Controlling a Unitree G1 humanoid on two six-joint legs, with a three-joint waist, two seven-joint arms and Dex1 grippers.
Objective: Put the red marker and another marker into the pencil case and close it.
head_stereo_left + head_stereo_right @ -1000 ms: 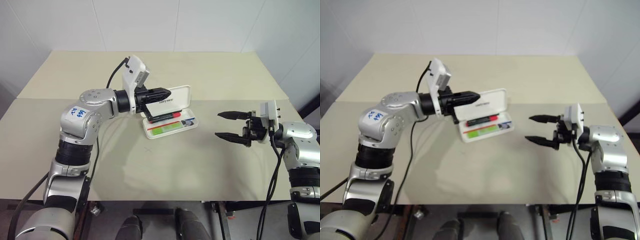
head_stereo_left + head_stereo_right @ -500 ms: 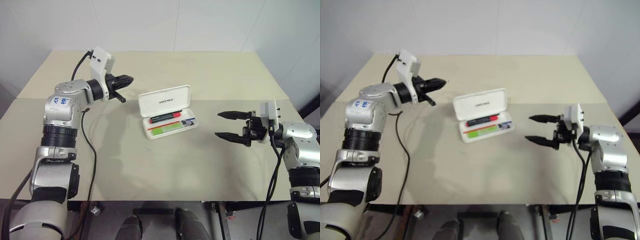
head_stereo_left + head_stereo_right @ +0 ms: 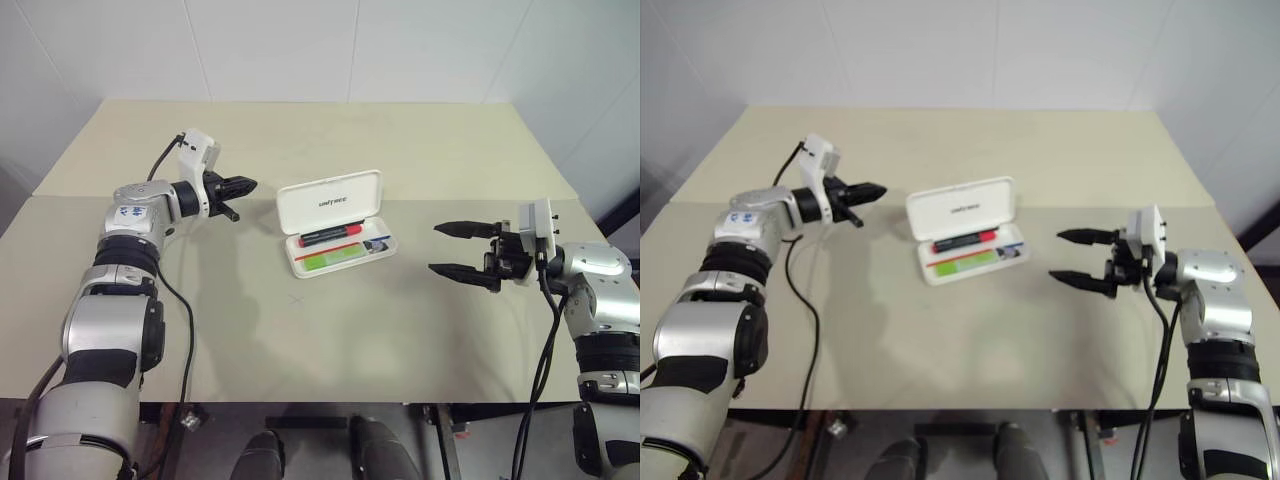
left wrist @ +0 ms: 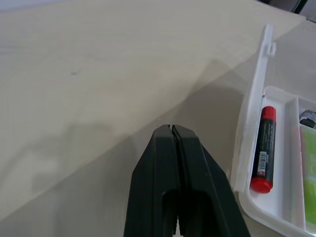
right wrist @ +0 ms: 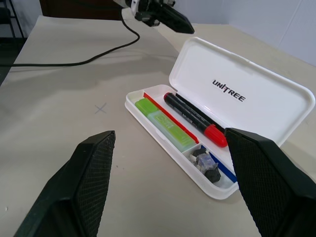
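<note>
Both markers sit inside the pencil case [image 3: 338, 223]; we judge the remaining step to be closing the lid.

Case posn: middle of the bench [image 3: 300, 350], tray flat, lid standing open on the far long edge. Long axis runs roughly across our view, right end slightly farther from us.

Contents, ref. the case:
- red marker [image 3: 331, 235]: rear slot, just in front of the lid hinge, parallel to the long axis, red end toward the right.
- green marker [image 3: 330, 260]: front slot, parallel to the red one, apart from it w/ a thin red divider between.
- small dark stub [image 5: 206, 164]: compartment at the right end.

End effectors, ref. the case:
- left end effector [image 3: 238, 186]: fingers pressed together, empty. Left of the lid's far corner, tip aimed toward it, near but not touching.
- right end effector [image 3: 464, 250]: fingers spread wide, empty. Right of the tray, aimed at its short end, well apart.

Key relation: the lid's outer face looks away from us, behind the case. The left end effector is nearer to it, so we rate the left arm better placed for pushing the lid forward and down.
</note>
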